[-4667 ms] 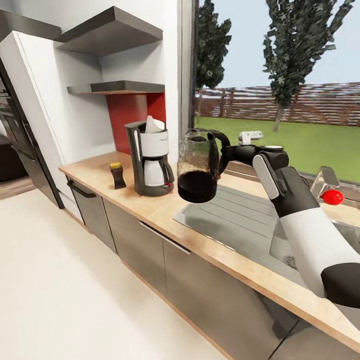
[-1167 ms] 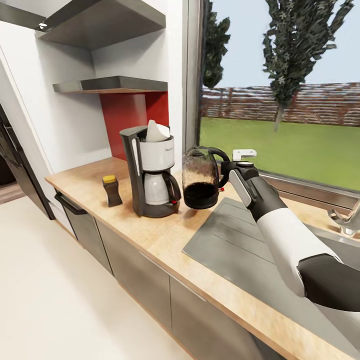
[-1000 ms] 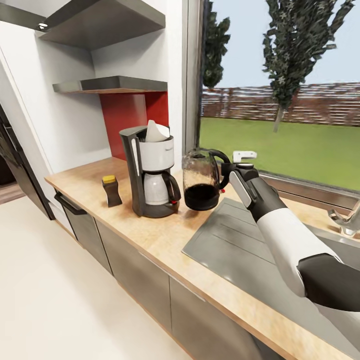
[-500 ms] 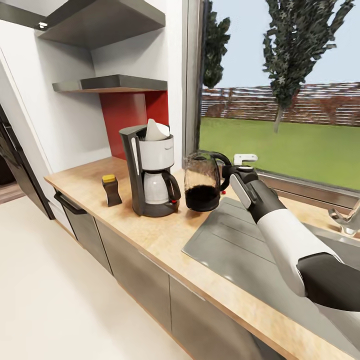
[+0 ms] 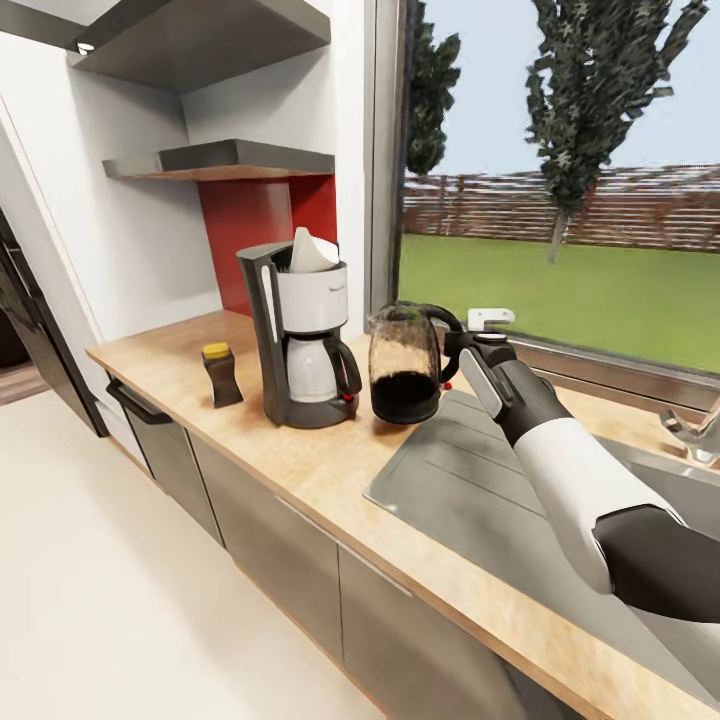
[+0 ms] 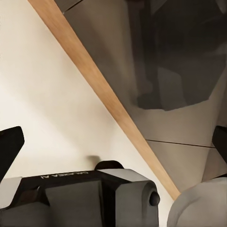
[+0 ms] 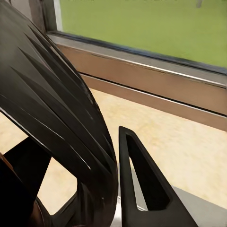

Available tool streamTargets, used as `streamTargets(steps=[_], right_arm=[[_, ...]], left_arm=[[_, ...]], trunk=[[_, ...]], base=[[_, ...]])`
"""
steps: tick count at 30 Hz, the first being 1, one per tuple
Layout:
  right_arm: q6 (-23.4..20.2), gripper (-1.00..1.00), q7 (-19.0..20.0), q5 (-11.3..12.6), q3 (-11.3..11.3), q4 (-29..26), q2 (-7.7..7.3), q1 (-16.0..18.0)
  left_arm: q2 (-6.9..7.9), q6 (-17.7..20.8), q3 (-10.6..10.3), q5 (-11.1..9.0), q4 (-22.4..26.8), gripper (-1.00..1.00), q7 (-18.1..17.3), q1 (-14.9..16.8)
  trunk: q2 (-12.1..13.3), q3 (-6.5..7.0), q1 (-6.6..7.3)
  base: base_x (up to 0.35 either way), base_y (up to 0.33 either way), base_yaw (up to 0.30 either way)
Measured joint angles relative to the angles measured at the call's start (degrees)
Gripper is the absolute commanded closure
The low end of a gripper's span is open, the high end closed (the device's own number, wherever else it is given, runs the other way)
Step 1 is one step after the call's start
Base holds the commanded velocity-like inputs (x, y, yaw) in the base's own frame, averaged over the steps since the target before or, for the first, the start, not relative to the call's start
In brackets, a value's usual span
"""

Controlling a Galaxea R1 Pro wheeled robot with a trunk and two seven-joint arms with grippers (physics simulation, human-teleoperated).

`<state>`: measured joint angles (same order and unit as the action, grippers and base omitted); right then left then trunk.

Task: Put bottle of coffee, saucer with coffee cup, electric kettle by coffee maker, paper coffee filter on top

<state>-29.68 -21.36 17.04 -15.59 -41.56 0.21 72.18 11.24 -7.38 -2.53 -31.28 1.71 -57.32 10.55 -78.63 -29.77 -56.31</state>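
The black-and-white coffee maker (image 5: pixel 300 345) stands on the wooden countertop (image 5: pixel 310 465) with a white paper filter (image 5: pixel 311 251) sticking out of its top. A small dark bottle of coffee (image 5: pixel 222 375) with a yellow lid stands to its left. Just right of the coffee maker is the glass electric kettle (image 5: pixel 404 366), its base at the counter beside the sink drainboard. My right gripper (image 5: pixel 453 352) is shut on its black handle (image 7: pixel 61 118), with one finger (image 7: pixel 142 189) beside it. My left gripper (image 6: pixel 113 142) hangs open over the floor by the cabinet base.
A grey sink drainboard (image 5: pixel 470 490) lies right of the kettle, with a faucet (image 5: pixel 698 432) at the far right. Grey wall shelves (image 5: pixel 230 160) hang above the coffee maker and a large window runs behind the counter. Cabinet fronts (image 5: pixel 270 540) drop to a pale floor.
The kettle has come down a little and settled closer to the counter beside the coffee maker, still in my right gripper. The head view tilted slightly.
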Motion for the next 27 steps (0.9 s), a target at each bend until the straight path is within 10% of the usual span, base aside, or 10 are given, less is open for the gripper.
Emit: streamTargets(steps=[27], right_arm=[[0.0,1.0,0.0,0.1,0.0,0.1,0.0,0.0]], left_arm=[[-0.01,0.0,0.0,0.0,0.0,-1.0,-0.2,0.0]], trunk=[[-4.0,-1.79,-2.19]], base=[[0.0,0.0,0.0]])
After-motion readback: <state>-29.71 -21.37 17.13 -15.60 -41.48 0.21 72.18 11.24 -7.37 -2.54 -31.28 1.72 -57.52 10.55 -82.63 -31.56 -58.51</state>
